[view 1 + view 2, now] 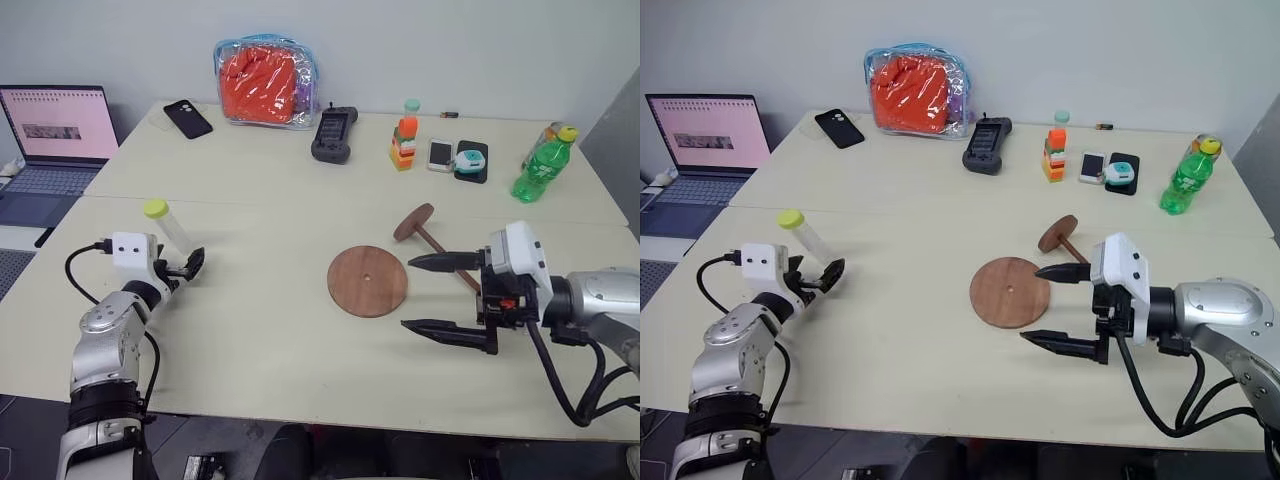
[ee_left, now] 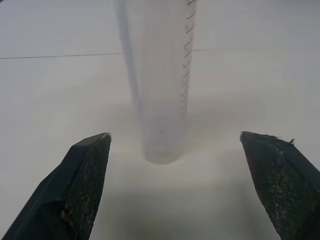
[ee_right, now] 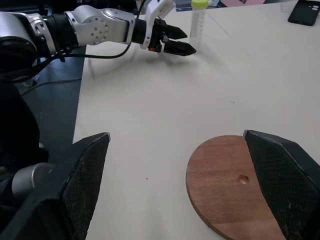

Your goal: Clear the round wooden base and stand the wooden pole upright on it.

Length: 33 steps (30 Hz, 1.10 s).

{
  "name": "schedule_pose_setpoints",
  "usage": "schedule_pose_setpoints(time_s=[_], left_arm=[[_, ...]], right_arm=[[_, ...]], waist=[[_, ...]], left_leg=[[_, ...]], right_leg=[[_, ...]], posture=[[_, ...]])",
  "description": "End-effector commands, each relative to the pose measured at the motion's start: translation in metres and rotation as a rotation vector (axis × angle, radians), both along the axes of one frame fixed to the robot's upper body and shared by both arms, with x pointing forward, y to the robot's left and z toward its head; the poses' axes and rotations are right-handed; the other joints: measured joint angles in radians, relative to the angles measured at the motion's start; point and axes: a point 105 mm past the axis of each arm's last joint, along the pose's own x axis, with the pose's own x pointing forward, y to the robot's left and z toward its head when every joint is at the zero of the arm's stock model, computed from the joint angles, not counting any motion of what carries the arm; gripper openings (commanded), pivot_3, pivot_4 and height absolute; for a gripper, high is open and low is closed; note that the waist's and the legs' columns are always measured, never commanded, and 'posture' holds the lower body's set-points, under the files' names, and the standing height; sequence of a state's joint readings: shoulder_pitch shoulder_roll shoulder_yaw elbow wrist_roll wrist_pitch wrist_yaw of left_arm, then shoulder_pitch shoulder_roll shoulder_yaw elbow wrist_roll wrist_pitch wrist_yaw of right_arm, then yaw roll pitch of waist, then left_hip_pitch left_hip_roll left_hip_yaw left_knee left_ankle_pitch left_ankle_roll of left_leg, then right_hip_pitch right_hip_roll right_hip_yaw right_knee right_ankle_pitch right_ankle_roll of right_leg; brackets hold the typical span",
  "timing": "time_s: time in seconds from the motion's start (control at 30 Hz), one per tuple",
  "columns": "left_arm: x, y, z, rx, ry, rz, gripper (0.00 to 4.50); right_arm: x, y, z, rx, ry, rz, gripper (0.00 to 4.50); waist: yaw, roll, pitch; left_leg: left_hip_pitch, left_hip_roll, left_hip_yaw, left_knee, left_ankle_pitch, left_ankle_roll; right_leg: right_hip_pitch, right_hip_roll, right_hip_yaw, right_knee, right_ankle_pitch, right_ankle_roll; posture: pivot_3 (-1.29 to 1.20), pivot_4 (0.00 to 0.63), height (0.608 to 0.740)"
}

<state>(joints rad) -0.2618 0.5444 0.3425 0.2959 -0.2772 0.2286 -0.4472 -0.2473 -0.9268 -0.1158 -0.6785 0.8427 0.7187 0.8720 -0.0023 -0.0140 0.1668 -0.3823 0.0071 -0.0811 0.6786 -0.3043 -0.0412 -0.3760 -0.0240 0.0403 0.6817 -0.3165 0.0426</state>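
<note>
The slender dark-brown wooden pole point(image 1: 440, 246) lies just behind the wide-open, empty right gripper point(image 1: 432, 294), slanting away from it. The flat reddish-brown round wooden base point(image 1: 367, 281) is bare. The left gripper point(image 2: 175, 150) is open too, far off.

The round wooden base point(image 1: 367, 281) lies bare on the table point(image 1: 250, 330), and the wooden pole point(image 1: 432, 237) lies on its side just beyond it. The right gripper point(image 1: 430, 294) hovers wide open beside the base, while the left gripper point(image 1: 187, 266) stands open by the upright clear tube point(image 1: 170, 227).
</note>
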Motion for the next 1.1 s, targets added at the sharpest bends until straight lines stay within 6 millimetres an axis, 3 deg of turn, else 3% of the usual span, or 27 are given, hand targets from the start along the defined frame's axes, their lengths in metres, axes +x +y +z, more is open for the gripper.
schedule_pose_setpoints(time_s=[0.03,0.23,0.33,0.4,0.63,0.83,1.1], left_arm=[[-0.018,0.006,0.011,0.028,-0.052,0.033,4.30],[-0.060,-0.028,0.010,0.101,-0.022,-0.133,4.30],[-0.080,-0.080,0.017,0.124,0.019,-0.436,4.30],[-0.089,-0.103,0.024,0.116,0.039,-0.573,4.30],[-0.094,-0.149,0.058,0.169,0.056,-0.905,4.30],[-0.085,-0.180,0.082,0.281,0.002,-1.075,4.30],[-0.090,-0.211,0.080,0.378,-0.042,-1.249,4.30]], right_arm=[[0.001,-0.002,0.005,0.001,-0.049,-0.009,4.50],[0.015,-0.018,0.007,0.013,-0.082,-0.145,4.50],[0.033,-0.034,0.005,-0.017,-0.072,-0.261,4.50],[0.045,-0.042,0.000,-0.065,-0.061,-0.340,4.50],[0.091,-0.053,-0.015,-0.199,0.030,-0.558,4.50],[0.125,-0.044,-0.025,-0.276,0.214,-0.624,4.50],[0.155,-0.040,-0.042,-0.443,0.364,-0.625,4.50]], waist=[[-0.003,0.000,0.000],[-0.002,0.000,0.000],[0.003,0.000,0.000],[0.006,0.000,0.000],[-0.008,0.003,0.001],[-0.025,0.003,0.002],[-0.028,0.004,0.002]], left_leg=[[0.000,0.000,0.000,-0.001,0.000,0.000],[0.000,0.002,0.000,-0.001,0.000,0.000],[0.000,0.002,-0.001,-0.001,0.000,0.000],[0.001,0.001,0.000,-0.001,0.000,0.000],[0.002,0.003,0.001,-0.002,0.000,0.000],[-0.001,0.002,0.003,-0.003,0.000,0.000],[-0.007,0.001,0.004,-0.003,0.000,0.000]], right_leg=[[0.000,0.000,0.000,0.000,0.000,0.000],[-0.001,0.000,0.003,0.000,0.000,0.000],[0.001,0.000,0.003,0.000,0.000,-0.001],[0.002,-0.001,0.003,-0.001,0.000,-0.001],[0.001,0.003,0.002,0.000,0.001,-0.002],[-0.004,0.004,0.002,-0.001,0.001,-0.002],[-0.009,0.004,0.003,0.000,0.001,-0.002]], posture=[[0.00,0.150,0.740],[0.00,0.150,0.740],[0.00,0.150,0.740],[0.00,0.150,0.740],[0.00,0.150,0.740],[0.00,0.150,0.740],[0.00,0.150,0.740]])
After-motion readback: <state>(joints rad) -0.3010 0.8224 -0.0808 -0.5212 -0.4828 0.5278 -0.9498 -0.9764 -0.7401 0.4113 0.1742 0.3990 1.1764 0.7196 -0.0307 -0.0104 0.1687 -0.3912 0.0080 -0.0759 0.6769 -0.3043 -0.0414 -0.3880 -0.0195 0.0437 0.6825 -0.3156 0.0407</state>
